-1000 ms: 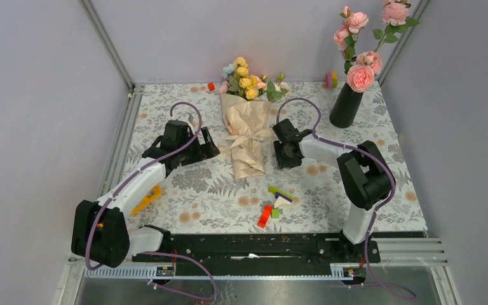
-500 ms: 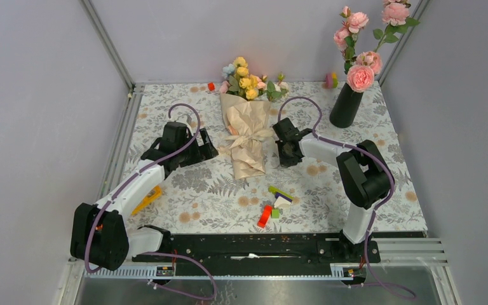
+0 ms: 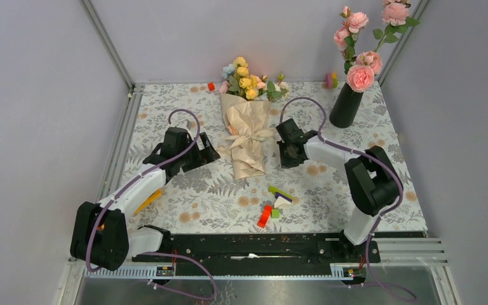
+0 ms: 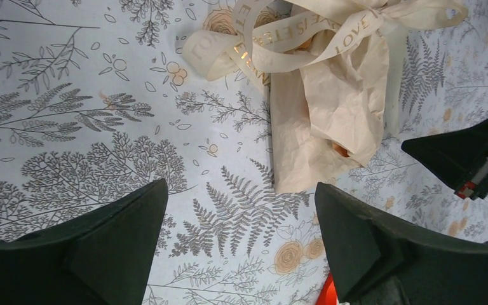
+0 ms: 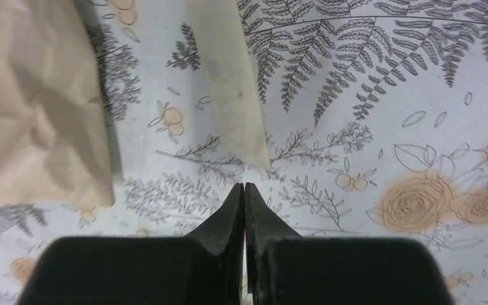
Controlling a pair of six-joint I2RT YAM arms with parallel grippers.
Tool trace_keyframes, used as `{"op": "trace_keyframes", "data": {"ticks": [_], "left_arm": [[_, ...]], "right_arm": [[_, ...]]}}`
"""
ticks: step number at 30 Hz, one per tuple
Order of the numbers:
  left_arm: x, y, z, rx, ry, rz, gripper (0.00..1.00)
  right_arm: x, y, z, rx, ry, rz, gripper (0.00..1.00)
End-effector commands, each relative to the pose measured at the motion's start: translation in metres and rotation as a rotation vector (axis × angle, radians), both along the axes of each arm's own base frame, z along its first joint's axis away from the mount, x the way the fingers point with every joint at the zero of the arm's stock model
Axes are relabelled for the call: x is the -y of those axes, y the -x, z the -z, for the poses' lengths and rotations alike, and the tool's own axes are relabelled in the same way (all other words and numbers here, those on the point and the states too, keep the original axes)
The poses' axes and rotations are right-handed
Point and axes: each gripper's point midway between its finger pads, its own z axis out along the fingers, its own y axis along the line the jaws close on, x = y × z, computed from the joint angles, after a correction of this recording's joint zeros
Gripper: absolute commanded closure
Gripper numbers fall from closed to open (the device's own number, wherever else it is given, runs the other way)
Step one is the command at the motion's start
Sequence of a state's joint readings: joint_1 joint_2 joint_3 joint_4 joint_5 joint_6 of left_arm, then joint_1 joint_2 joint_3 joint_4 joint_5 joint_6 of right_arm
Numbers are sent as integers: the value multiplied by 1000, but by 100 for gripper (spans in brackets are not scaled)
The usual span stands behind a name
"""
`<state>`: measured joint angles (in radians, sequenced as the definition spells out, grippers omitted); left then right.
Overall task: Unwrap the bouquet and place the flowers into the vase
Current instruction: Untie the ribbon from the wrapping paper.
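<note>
The bouquet (image 3: pixel 248 136) lies at mid-table, wrapped in crinkled beige paper (image 4: pixel 330 121) and tied with a cream ribbon (image 4: pixel 279 38). Its flowers (image 3: pixel 246 79) point to the far edge. The black vase (image 3: pixel 345 105) stands at the far right. My left gripper (image 3: pixel 211 151) hovers open (image 4: pixel 241 187) just left of the wrap's lower end, holding nothing. My right gripper (image 3: pixel 286 159) sits just right of the wrap. In the right wrist view it is shut (image 5: pixel 243 186) on nothing, with a ribbon tail (image 5: pixel 229 82) ending just ahead of its tips and the paper (image 5: pixel 32 108) to the left.
Tall pink roses (image 3: pixel 360 76) fill the vase. Small toy blocks (image 3: pixel 273 204) lie near the front centre, and a yellow-orange piece (image 3: pixel 145 200) sits by the left arm. A red bit (image 3: pixel 211 86) and a pink-green toy (image 3: pixel 330 80) rest along the far edge.
The right gripper's jaws have closed from half open to fully shut beside the wrap, catching nothing. The left arm has drawn back slightly toward the near side, still open.
</note>
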<state>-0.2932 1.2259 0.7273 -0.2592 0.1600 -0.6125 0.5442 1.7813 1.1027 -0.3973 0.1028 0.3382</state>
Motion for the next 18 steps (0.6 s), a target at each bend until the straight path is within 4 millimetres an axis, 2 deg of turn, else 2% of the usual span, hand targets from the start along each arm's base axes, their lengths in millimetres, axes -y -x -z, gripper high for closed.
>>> {"op": "trace_keyframes", "data": {"ticks": [1, 5, 10, 14, 18], "left_arm": [[11, -13, -12, 62, 86, -6, 8], [13, -14, -5, 51, 90, -1, 8], [15, -17, 7, 33, 91, 0, 9], [21, -24, 11, 32, 95, 5, 9], [29, -31, 15, 19, 124, 3, 9]], "right_arm": [[-12, -10, -41, 121, -104, 1, 100], [-13, -10, -45, 134, -120, -2, 100], [-11, -13, -40, 131, -93, -3, 99], [-16, -24, -42, 139, -83, -33, 70], [-26, -43, -44, 163, -74, -69, 52]]}}
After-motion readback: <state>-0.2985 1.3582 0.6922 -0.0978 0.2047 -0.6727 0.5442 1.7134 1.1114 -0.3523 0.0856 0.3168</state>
